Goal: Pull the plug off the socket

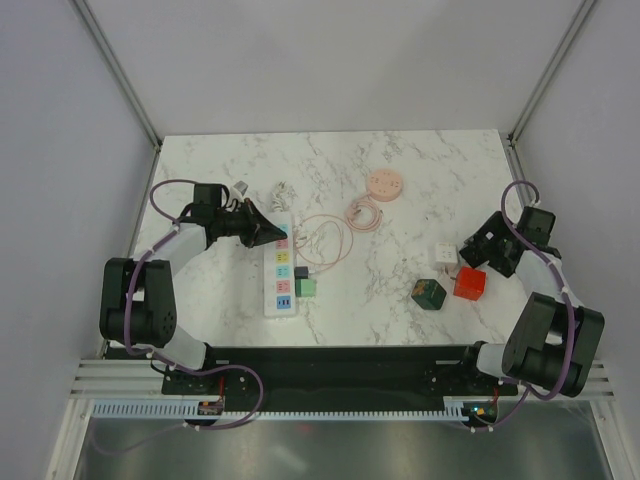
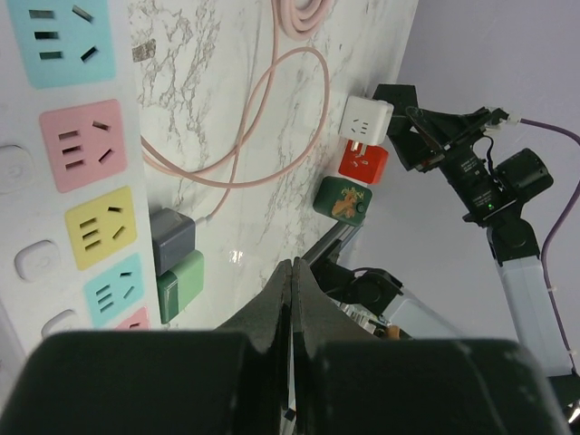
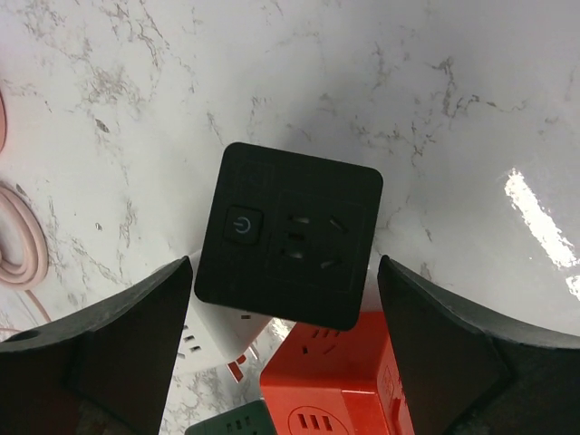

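Note:
The long white power strip [image 1: 270, 292] lies left of centre, its coloured outlets in a row; it also shows in the left wrist view [image 2: 23, 213]. A grey plug [image 1: 301, 273] with a pink cable and a green plug [image 1: 308, 288] sit against its right edge, also seen in the left wrist view as the grey plug [image 2: 172, 240] and the green plug [image 2: 179, 285]. My left gripper [image 1: 272, 233] is shut and empty over the strip's far end, its fingertips [image 2: 293, 265] pressed together. My right gripper [image 1: 478, 250] is open at the far right.
A round pink disc [image 1: 384, 185] with a coiled pink cable lies at the back. A black cube socket [image 3: 290, 236] sits between my right gripper's [image 3: 283, 263] open fingers, with white [image 1: 445, 255], red [image 1: 469, 284] and green [image 1: 428, 292] cubes close by.

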Tool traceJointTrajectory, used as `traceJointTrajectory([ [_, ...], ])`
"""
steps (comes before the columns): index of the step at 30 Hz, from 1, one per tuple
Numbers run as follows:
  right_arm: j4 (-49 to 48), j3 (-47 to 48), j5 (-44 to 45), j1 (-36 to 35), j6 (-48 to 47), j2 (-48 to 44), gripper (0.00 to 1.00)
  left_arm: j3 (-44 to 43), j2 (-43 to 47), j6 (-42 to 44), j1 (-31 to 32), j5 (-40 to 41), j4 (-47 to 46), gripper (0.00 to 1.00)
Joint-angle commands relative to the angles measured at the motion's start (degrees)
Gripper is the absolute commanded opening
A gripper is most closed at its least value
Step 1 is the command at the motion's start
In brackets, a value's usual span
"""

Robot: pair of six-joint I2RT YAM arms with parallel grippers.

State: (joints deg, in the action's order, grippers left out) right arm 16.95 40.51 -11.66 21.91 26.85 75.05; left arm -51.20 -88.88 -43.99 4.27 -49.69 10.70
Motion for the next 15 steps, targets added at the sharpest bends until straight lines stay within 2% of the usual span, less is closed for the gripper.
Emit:
traceJointTrajectory([
  [1,1.9,3.6,2.4,-0.1,-1.5,-2.3,0.91,-0.2,0.0,2.3,0.3,-1.9,0.1,0.02],
  [7,5.8,7.2,9.5,-2.4,-1.9,-5.3,0.93,-0.3,-0.2,2.2,0.3,-1.7,0.1,0.02],
  [15,9.1,12.7,18.6,-14.3,-2.1,-9.3,0.93,0.0,-0.2,2.2,0.4,-1.3,0.1,0.02],
])
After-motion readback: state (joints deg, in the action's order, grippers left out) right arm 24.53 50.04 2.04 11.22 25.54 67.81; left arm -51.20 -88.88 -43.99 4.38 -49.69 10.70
